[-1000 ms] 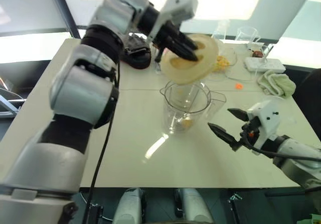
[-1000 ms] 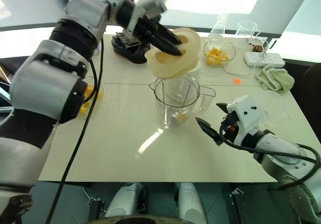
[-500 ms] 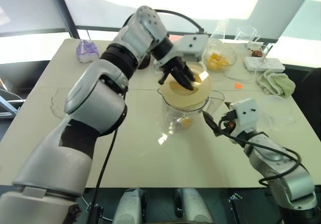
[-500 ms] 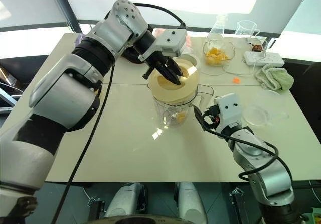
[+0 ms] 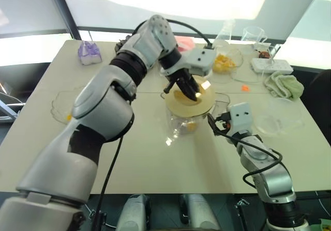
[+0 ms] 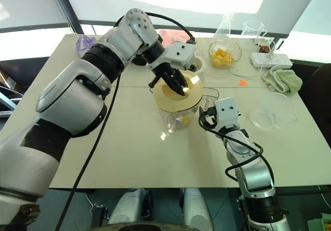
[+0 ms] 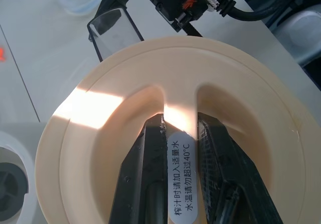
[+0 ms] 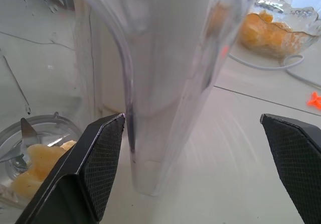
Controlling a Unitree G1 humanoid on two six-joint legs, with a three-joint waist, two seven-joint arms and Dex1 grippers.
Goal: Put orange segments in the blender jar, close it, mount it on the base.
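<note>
Cream lid clenched by left end effector, resting atop blender jar mid-bench; right end effector spread wide, straddling jar's upright handle alongside.

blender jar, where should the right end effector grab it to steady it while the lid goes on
Probably the side handle, approached level from the robot's right. It sticks out from the blender jar toward the open right end effector, which already straddles it, while the lid covers the rim.

Lid blocks jar mouth; table nr front prob. free.
</note>
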